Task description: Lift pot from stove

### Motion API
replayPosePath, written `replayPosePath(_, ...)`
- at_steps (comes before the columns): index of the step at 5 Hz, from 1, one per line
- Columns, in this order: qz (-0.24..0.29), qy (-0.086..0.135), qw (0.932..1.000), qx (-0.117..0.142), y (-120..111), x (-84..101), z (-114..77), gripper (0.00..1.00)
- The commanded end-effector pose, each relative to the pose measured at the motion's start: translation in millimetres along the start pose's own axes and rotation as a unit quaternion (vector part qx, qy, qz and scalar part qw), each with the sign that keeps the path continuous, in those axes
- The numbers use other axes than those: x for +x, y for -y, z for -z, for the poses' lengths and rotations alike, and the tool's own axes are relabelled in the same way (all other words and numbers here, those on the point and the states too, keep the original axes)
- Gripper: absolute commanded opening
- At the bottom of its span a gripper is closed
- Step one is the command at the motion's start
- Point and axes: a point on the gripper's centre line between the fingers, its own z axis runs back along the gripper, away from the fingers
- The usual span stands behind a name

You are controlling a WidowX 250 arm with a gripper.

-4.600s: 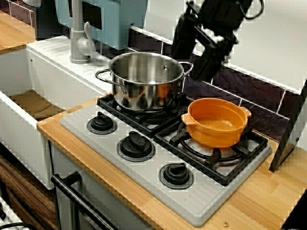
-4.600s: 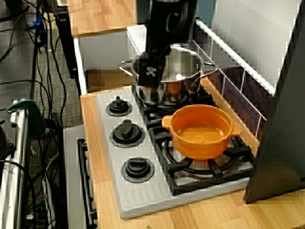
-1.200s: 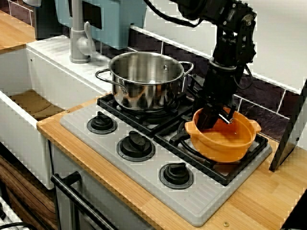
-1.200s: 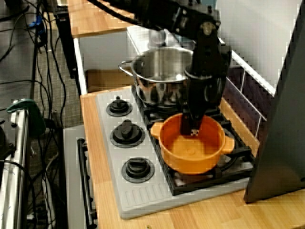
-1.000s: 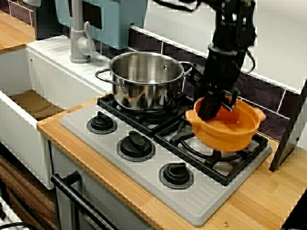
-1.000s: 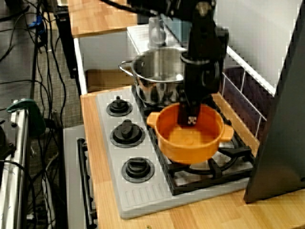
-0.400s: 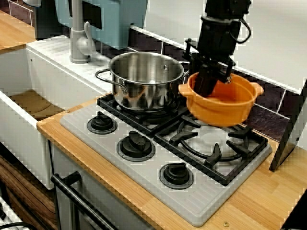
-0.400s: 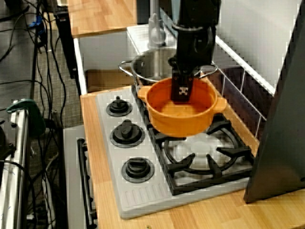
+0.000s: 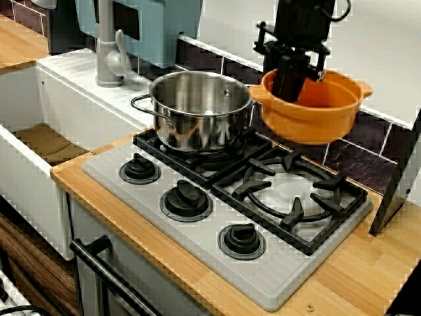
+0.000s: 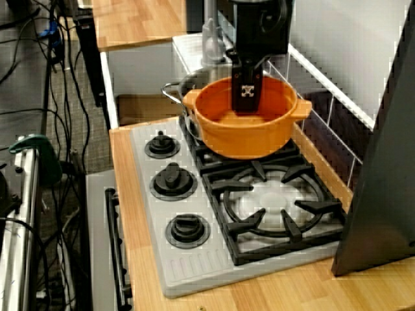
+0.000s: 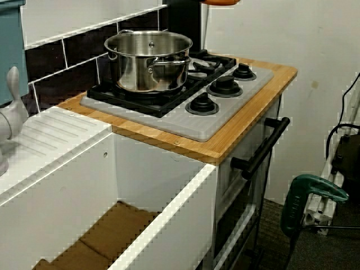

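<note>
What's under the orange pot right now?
Nothing touches the round orange plastic pot; the black gripper holds it in the air. Below is a bare black burner grate on the grey stove. The pot's underside is hidden.

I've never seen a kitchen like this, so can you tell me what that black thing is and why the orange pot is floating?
The black thing is a robot arm. At its tip are jaws that pinch like fingers. They are shut on the rim of the orange pot, so it isn't floating: the arm holds it in the air above the stove.

There are three pictures of the same moment. One looks from the front corner of the counter, one from the knob side, and one from low down by the white sink, where only the pot's bottom peeks in at the top edge.

Left on the stove is a shiny steel pot on one burner. The other burner is bare. Three black knobs sit along the front.
</note>
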Motion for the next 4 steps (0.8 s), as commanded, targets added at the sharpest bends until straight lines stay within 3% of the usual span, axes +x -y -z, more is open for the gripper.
replayPosePath(1, 0.002, 0.068, 0.9977, -0.004, -1.4, -3.3, -62.9, 0.0)
replayPosePath(4, -0.005, 0.088, 0.996, -0.011, -11.3, -10.3, -93.8, 0.0)
